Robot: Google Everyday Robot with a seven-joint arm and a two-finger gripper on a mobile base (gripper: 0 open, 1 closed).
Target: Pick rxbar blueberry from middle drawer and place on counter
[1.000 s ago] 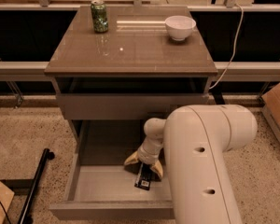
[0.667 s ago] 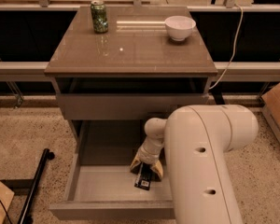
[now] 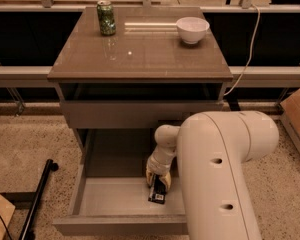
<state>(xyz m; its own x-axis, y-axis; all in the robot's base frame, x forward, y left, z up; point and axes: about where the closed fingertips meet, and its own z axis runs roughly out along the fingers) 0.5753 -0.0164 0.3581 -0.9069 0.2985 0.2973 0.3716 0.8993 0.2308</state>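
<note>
Inside the open middle drawer (image 3: pixel 115 204), right of its centre, the rxbar blueberry (image 3: pixel 159 193) lies flat, long axis front-to-back, white-printed end toward the drawer front. The claw (image 3: pixel 158 178) sits over its rear end; grip state cannot be determined. The white arm (image 3: pixel 220 174) hides the drawer's right side. Above the drawer, the counter (image 3: pixel 150 54) surface carries a green can (image 3: pixel 106 18) and a white bowl (image 3: pixel 192 29).

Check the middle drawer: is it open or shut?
Open. The middle drawer sticks far out with its light floor exposed. The rxbar blueberry lies inside it, and the gripper is down at the bar.
</note>
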